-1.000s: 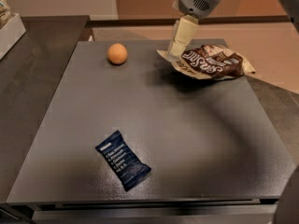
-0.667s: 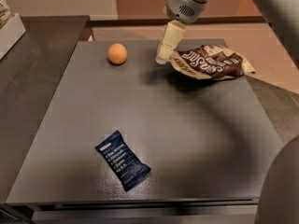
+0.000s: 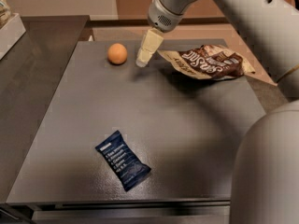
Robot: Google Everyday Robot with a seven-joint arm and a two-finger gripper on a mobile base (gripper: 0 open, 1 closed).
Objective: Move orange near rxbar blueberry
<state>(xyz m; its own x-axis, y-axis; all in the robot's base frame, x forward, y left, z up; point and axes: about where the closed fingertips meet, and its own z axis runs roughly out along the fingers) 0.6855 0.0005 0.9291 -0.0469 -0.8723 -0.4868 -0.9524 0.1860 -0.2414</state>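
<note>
1 gripper [image 3: 141,60] hovers just beside orange [image 3: 117,53], empty; its opening unclear; rxbar blueberry [image 3: 123,160] well apart.

hand [image 3: 141,61] beside orange [image 3: 117,53]: matt plastic | orange: smooth | table [image 3: 187,125]: matt grey

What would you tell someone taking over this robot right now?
The hand is at the far end of the table, just right of the orange, and holds nothing.
The orange sits far left, not yet picked up.
The rxbar blueberry lies flat near the front edge, far from the orange.
The snack bag lies far right; it is not part of the job.
Left to do: grasp the orange, carry it forward, set it beside the bar.
</note>
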